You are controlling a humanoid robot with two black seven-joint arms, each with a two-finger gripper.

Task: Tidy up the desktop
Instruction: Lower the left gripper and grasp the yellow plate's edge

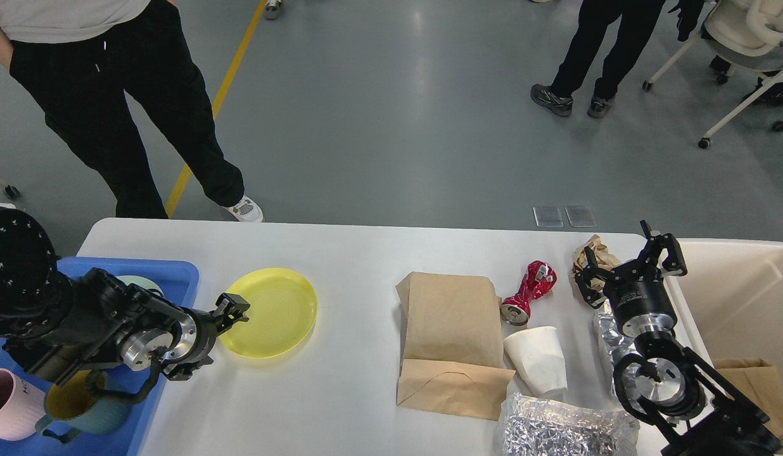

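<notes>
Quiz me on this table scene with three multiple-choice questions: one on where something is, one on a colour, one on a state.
1. Where does the crushed red can lie?
A. in the blue tray
B. on the desktop, right of the paper bag
C. on the plate

2. What colour is the plate?
A. yellow
B. green
C. white

3. How is the white paper cup?
A. upright
B. stacked on another cup
C. lying on its side

Answers: 1 B, the can rests on the white top beside the bag. 2 A, it is clear yellow. 3 C, its side rests on the table.
</notes>
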